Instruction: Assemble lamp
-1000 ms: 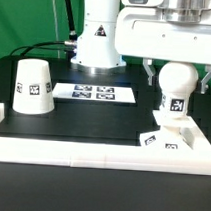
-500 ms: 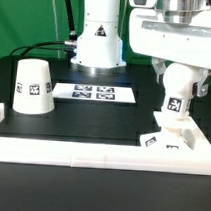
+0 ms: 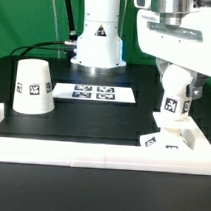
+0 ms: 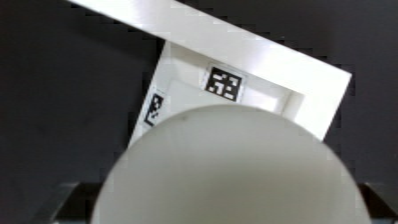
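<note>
Bulb (image 3: 173, 100) has tilted, pinched in end effector (image 3: 177, 79) above base (image 3: 163, 143).

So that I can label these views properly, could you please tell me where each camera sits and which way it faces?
Exterior view: off the arm, looking level across the table at the arm's pedestal; the arm and gripper show, with the shade on the exterior view's left.
Wrist view: on the wrist, looking down along the gripper; dark fingers show beside the bulb.
Shared: the bulb and the square base below it.
</note>
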Tool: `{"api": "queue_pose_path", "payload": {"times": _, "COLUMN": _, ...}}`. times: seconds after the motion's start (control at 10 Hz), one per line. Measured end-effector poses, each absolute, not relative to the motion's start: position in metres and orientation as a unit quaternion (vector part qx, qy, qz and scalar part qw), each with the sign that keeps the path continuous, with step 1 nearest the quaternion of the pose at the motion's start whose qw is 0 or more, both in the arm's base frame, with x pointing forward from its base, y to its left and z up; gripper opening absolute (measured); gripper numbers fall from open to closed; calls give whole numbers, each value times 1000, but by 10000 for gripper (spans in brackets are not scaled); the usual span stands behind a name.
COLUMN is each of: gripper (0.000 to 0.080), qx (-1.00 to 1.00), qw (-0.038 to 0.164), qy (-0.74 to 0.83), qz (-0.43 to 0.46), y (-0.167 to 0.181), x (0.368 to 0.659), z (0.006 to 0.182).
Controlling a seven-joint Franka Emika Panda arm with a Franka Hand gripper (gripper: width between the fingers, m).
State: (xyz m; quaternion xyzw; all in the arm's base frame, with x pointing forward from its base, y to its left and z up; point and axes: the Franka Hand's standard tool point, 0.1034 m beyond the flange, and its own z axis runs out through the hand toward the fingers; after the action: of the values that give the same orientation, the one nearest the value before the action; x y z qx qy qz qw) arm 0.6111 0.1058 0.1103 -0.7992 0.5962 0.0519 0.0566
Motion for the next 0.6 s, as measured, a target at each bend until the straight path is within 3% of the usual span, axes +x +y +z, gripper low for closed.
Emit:
{"api": "queue_pose_path", "payload": {"times": 0.4, "gripper": 579, "qx": -778, "qw": 60, "qy": 623, "qz": 56, "y": 108, "x": 611, "z": 110}}
{"api": "queue_pose_path", "payload": {"times": 0.5, "gripper": 678, "qx": -790, "qw": 61, "qy": 607, "qz": 55, "y": 109, "x": 611, "z": 110}}
{"api": "queue_pose_path", "payload": {"times": 0.6, "gripper": 678, "qx": -801, "qw": 61, "qy": 593, "qz": 55, "y": 108, "x": 611, "z": 110}}
